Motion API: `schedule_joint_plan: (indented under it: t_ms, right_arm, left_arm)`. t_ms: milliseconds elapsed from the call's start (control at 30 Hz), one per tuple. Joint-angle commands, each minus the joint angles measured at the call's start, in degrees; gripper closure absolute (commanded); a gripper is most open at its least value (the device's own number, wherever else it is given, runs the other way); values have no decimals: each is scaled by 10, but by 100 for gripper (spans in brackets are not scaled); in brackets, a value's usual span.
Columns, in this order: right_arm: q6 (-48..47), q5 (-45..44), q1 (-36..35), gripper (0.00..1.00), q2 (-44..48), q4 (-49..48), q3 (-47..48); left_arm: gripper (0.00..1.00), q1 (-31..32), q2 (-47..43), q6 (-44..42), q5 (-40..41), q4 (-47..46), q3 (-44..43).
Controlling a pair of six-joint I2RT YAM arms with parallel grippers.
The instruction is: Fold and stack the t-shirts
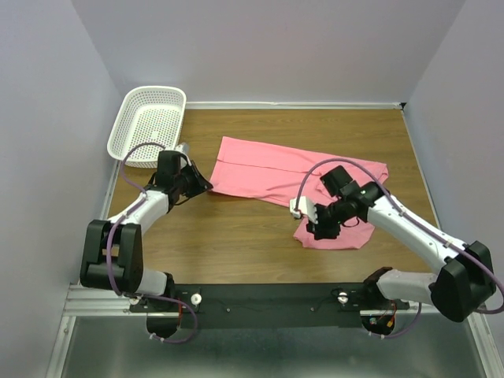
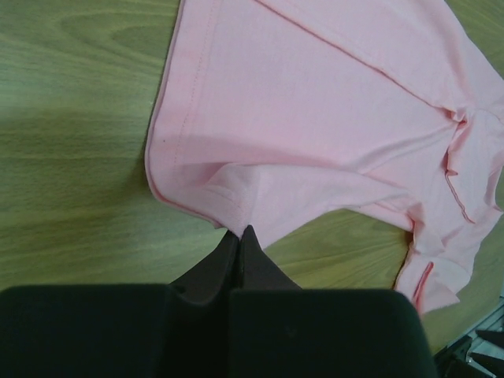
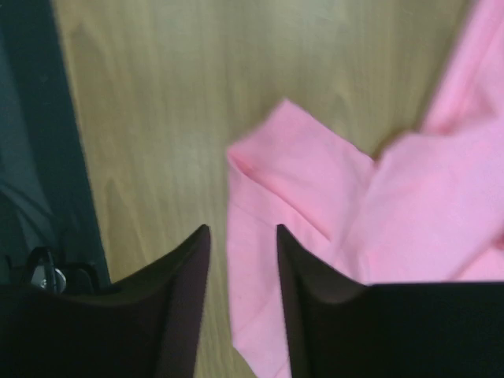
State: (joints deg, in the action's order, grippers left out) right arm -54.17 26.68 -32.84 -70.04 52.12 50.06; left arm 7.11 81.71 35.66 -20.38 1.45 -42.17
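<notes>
Right gripper has its jaws apart with nothing clamped, pink cloth lying just under the gap; left gripper is closed, its tips meeting right where two edges of the shirt run together, so it seems to pinch a hemmed corner, though the bite itself is hidden; outward from there the shirt lies on the table, spread mostly flat across the middle, its left end near the basket but apart from it, its right end bunched in a crumpled heap under the right gripper; it is plain pink soft cloth with stitched hems, no print visible; by the look of it, it is light and limp and will sag and drag rather than keep a shape, so it wants holding at two corners or along a hem, where the doubled edge gives the jaws more to bite; a pinch mid-panel would likely only raise a tent; the wood looks smooth, so the cloth may slide when pulled.
</notes>
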Motion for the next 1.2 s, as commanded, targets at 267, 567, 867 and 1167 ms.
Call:
schedule_joint_plan:
  t_ms: [267,567,867,1167]
  right_arm:
    - [240,28,473,37,-134,-171,132]
    - [404,15,559,33,-380,-236,283]
    - [466,-57,561,33,-484,-258,372]
    - [454,-28,561,46,-534,-250,374]
  left_arm:
    - [53,2,-228,-37,20,-12,54]
    - [21,2,-445,-110,125,31,50]
    - [21,1,-452,-145,86,28,39]
    - [22,-1,-432,-150,65,30,34]
